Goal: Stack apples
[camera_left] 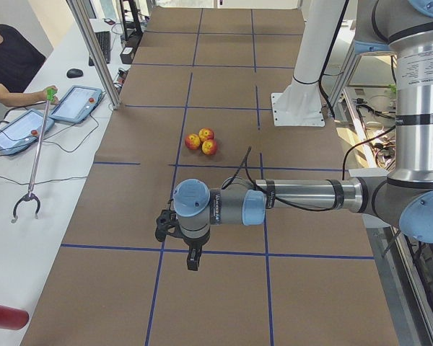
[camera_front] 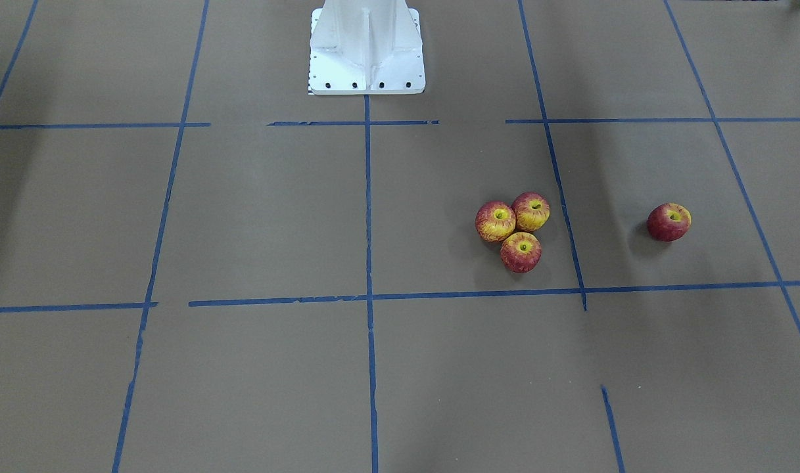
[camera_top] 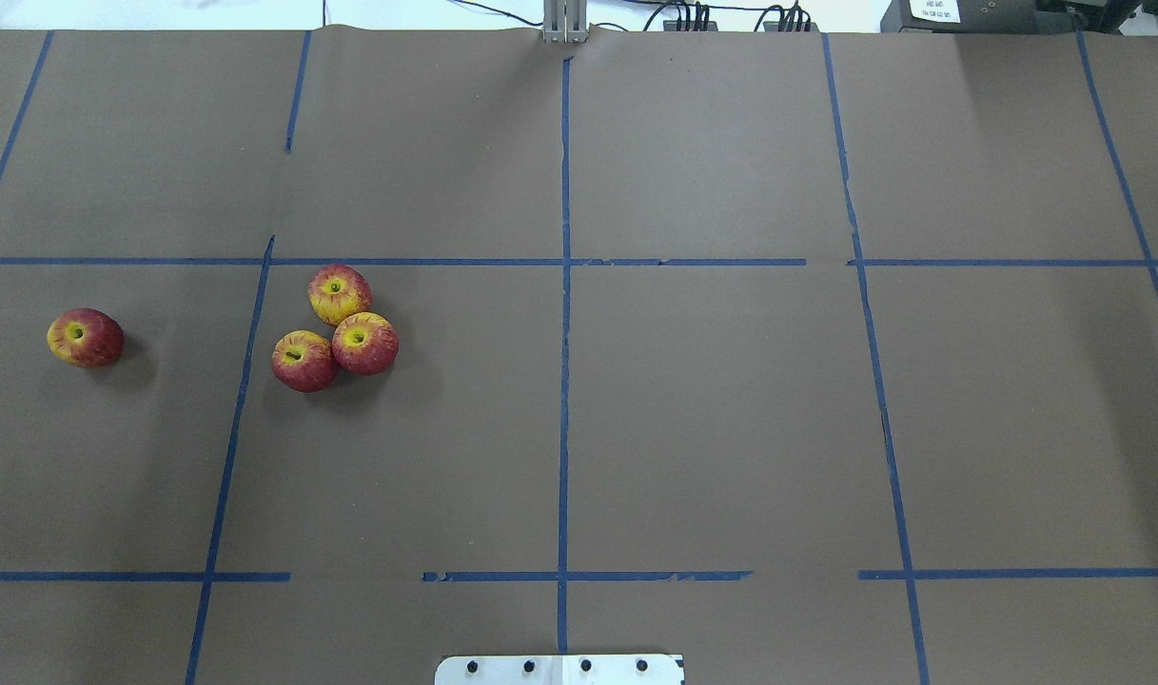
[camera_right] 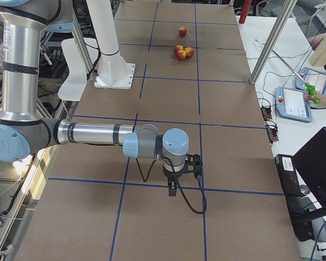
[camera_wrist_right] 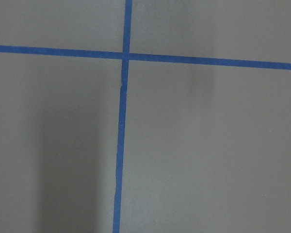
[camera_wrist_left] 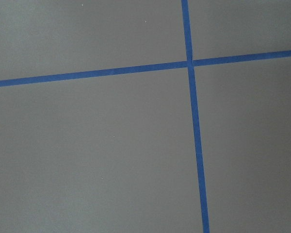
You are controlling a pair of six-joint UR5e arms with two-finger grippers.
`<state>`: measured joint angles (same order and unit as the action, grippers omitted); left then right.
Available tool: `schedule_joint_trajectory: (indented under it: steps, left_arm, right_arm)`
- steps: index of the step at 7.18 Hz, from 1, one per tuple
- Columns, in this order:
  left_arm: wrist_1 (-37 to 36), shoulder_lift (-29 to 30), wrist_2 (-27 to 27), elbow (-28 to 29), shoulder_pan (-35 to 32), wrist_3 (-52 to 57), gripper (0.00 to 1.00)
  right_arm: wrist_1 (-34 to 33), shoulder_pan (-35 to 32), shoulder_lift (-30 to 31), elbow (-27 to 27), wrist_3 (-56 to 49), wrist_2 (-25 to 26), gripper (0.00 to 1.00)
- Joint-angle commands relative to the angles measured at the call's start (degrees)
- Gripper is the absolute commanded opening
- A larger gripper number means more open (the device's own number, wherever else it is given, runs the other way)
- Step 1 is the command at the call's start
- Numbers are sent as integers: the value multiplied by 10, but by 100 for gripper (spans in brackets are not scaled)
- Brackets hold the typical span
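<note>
Just three apples (camera_top: 364, 343) together; fourth apple (camera_top: 85, 338) apart

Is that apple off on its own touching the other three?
Apart. The overhead view shows the lone apple clear of the three clustered apples, a blue tape line between them.

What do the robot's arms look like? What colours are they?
The left arm and right arm look alike: shiny silver tubes, with grey round joints wearing light blue caps. The left gripper and right gripper are small and black, and a thin black cable loops by each wrist.
</note>
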<state>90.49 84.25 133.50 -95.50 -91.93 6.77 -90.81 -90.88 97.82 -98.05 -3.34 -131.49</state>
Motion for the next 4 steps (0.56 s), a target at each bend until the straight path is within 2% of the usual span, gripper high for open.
schedule_joint_trajectory:
  steps: [1,4]
  left_arm:
    - [-7,11,11,0,0,-1,100]
    - [-1,20,9,-1,9,-3,100]
  right_arm:
    - [-1,0,0,0,0,0,100]
    - [-1,0,0,0,0,-1,100]
